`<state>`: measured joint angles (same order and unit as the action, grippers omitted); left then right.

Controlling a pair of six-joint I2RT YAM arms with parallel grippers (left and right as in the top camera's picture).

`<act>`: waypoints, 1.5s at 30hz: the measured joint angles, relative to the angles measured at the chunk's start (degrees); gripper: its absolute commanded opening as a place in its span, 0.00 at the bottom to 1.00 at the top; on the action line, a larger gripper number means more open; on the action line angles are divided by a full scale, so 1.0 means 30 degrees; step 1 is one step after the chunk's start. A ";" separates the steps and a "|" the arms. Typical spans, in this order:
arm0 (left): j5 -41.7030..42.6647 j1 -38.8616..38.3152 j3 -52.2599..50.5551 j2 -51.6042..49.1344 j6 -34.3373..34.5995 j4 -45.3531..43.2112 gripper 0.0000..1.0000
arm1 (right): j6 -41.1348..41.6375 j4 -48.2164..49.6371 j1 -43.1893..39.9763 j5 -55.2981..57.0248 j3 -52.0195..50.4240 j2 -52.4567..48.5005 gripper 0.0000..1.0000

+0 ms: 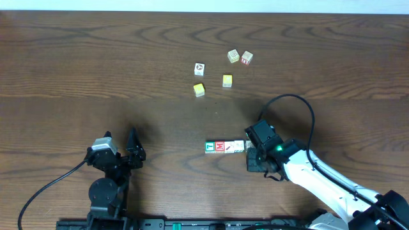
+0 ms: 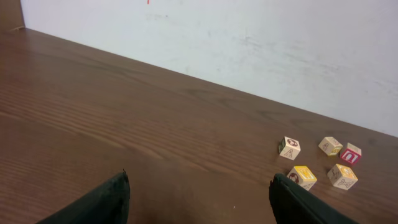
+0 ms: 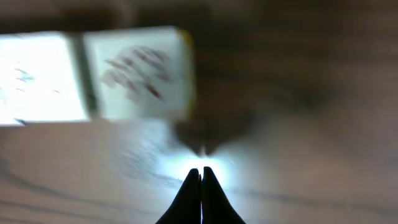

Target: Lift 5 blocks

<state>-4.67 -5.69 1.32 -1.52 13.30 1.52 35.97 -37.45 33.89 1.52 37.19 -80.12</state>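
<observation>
Right wrist: right gripper pinched shut, empty; blocks just ahead-left of its tips. A forward nudge could scatter them.

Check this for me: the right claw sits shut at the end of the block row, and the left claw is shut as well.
One thing is wrong: the left claw is open, not shut. The left wrist view shows its fingers standing far apart. The rest holds: the right claw sits shut at the end of the block row.
</observation>
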 measured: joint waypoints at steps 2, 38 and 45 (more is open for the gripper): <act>0.0000 0.0000 0.0000 0.0000 0.0000 0.0000 0.72 | 0.0291 -0.0605 0.0000 0.0364 0.0000 0.0000 0.01; -0.0007 0.0000 0.0000 0.0000 0.0000 0.0000 0.72 | -0.2659 0.3235 -0.2841 -0.0743 0.0000 0.0000 0.01; 0.0000 0.0000 0.0000 0.0000 0.0000 0.0000 0.72 | -0.2805 0.3308 -0.2841 -0.1610 0.0007 0.0000 0.01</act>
<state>-4.67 -5.69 1.32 -1.52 13.30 1.52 27.55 -27.53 25.36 -3.31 37.21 -80.12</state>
